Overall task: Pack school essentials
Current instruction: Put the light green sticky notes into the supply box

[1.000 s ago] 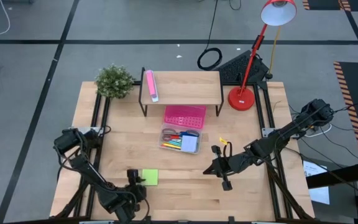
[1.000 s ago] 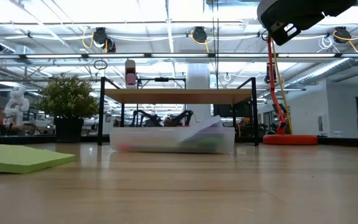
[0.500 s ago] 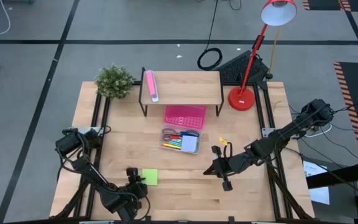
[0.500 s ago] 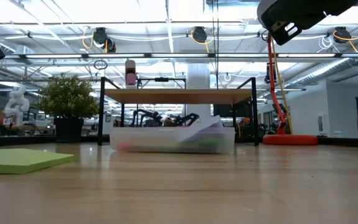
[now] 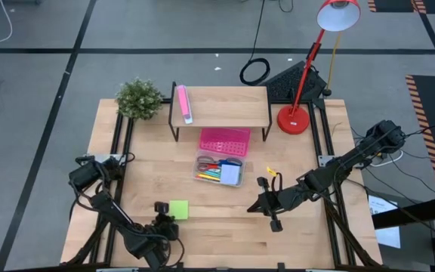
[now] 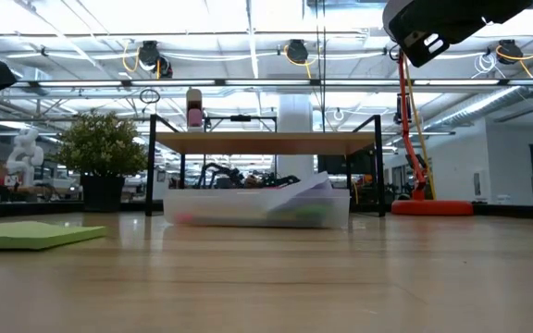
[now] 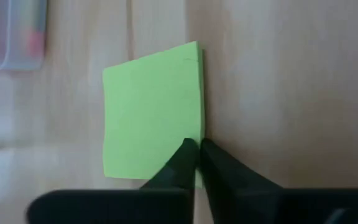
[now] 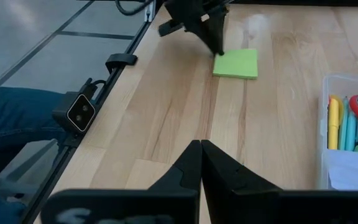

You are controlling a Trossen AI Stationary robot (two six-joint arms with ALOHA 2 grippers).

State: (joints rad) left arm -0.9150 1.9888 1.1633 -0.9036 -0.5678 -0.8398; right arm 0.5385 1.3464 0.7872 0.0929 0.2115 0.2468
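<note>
A lime-green note pad (image 5: 178, 209) lies flat on the table near the front left, also seen in the left wrist view (image 7: 151, 112) and the low view (image 6: 35, 234). My left gripper (image 7: 195, 147) is shut, its tips at the pad's left edge near a corner. Right of centre, my right gripper (image 8: 201, 147) hangs shut and empty above the table. A clear box (image 5: 219, 171) at mid-table holds scissors, pens and a pale note pad. My left gripper has its shut fingertips (image 7: 188, 152) at the pad's edge (image 7: 199, 127) near one corner, slanting down from above. The pad lies flat on the table. Whether the tips touch the pad or only stand over it, I cannot tell.
A pink perforated tray (image 5: 223, 140) lies behind the box. A low shelf (image 5: 221, 106) at the back carries a pink-and-white oblong object (image 5: 183, 103). A plant (image 5: 138, 98) stands far left and a red lamp (image 5: 294, 119) far right. A small yellow piece (image 5: 272, 172) is on my right gripper's cable.
The green note pad has slid a little toward the table's far edge and slightly left, staying flat. My left gripper has gone the same way beside it.
</note>
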